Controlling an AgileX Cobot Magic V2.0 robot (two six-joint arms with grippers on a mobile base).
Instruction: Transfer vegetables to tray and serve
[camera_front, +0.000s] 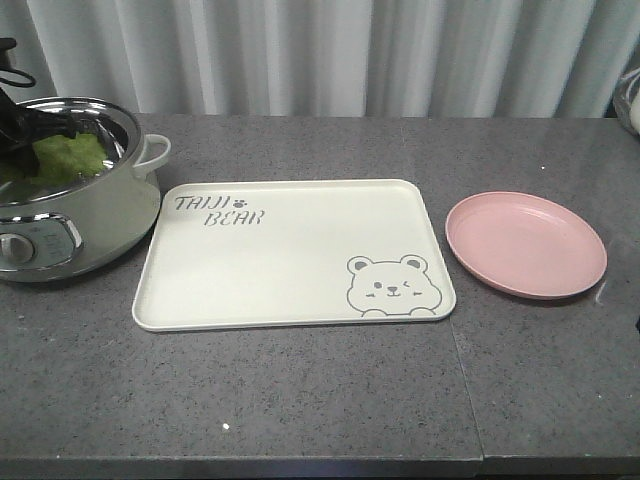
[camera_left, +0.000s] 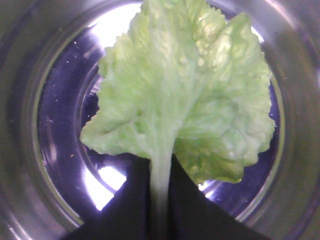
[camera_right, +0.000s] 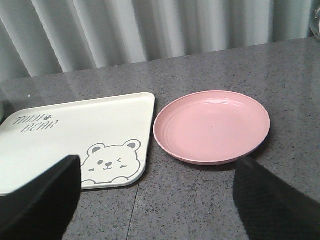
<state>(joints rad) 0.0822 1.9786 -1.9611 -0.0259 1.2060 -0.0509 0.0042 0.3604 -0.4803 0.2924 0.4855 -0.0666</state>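
A light green lettuce leaf (camera_left: 185, 95) hangs inside the steel pot, and my left gripper (camera_left: 161, 195) is shut on its pale stem. In the front view the same lettuce leaf (camera_front: 68, 155) shows inside the pot's rim, with the left gripper (camera_front: 30, 128) dark beside it. The cream tray (camera_front: 290, 255) with the bear face lies flat at the counter's middle, bare. My right gripper (camera_right: 155, 200) stands open over the grey counter, off to the right of the tray (camera_right: 75, 135), holding nothing.
A pale green electric pot (camera_front: 70, 190) with a steel bowl (camera_left: 45, 150) stands at the left edge, close to the tray. A round pink plate (camera_front: 526, 243) (camera_right: 212, 125) sits right of the tray. White curtains hang behind the counter.
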